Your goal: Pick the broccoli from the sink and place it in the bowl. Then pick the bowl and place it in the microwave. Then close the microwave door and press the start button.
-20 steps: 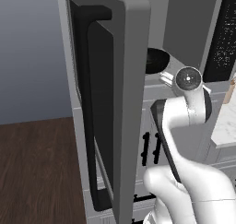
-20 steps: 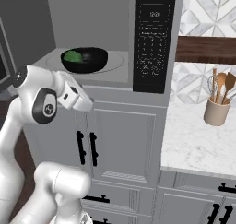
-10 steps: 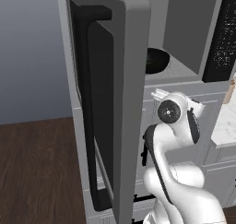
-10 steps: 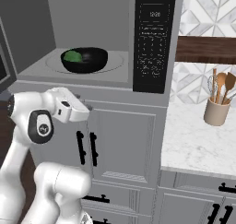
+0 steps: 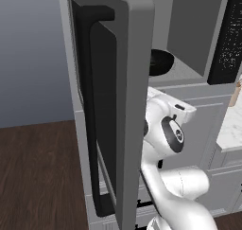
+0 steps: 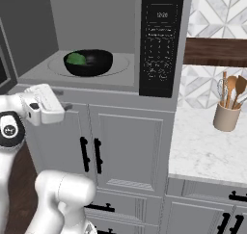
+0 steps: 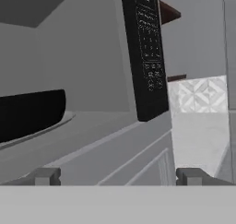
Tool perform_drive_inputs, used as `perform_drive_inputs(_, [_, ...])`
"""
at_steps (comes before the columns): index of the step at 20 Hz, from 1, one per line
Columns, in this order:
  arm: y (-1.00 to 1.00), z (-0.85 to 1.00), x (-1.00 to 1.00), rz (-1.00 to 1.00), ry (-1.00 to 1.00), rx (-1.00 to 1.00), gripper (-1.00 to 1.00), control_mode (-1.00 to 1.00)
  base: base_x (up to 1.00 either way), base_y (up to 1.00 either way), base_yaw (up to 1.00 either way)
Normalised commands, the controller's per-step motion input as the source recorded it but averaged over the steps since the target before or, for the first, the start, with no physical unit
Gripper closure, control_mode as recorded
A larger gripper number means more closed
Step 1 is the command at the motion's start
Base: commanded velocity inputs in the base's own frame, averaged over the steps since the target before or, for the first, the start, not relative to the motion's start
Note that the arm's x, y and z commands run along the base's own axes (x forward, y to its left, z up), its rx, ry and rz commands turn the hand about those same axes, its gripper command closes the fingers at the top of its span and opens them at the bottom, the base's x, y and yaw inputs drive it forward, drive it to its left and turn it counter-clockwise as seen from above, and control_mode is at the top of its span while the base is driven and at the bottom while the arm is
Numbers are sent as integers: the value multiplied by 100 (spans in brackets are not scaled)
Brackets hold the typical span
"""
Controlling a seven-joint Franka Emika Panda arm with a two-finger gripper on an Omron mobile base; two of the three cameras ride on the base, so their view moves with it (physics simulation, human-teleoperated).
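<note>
Microwave door [image 5: 113, 106] stood swung wide with the bowl [image 6: 89, 62] already inside the microwave [image 6: 159, 40]; rigid and hinged, it looked best pushed near its black handle [image 5: 87, 106] by the empty, wide-open gripper [image 7: 118, 176].

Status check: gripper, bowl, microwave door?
Gripper open, empty, below the microwave opening. Bowl with broccoli sits inside. Microwave door wide open, robot arm blocking its swing.

Kitchen: microwave [image 6: 96, 40], cabinets [image 6: 130, 146], utensil crock [image 6: 226, 116]
</note>
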Motion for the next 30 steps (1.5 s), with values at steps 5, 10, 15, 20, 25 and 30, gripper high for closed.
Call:
perform_drive_inputs(5, [0, -52, 1, 0, -40, -14, -100, -100, 0, 0, 0])
perform_drive_inputs(10, [-26, -10, 4, 0, -27, -8, -100, -100, 0, 0, 0])
perform_drive_inputs(15, [-2, -4, -13, 0, -28, -10, -100, -100, 0, 0, 0])
perform_drive_inputs(20, [45, -18, -26, 0, -21, -8, -100, -100, 0, 0, 0])
perform_drive_inputs(25, [58, -55, 0, 1, -9, -8, -100, -100, 0, 0, 0])
perform_drive_inputs(30, [67, -39, 0, 3, -9, -1, -100, -100, 0, 0, 0])
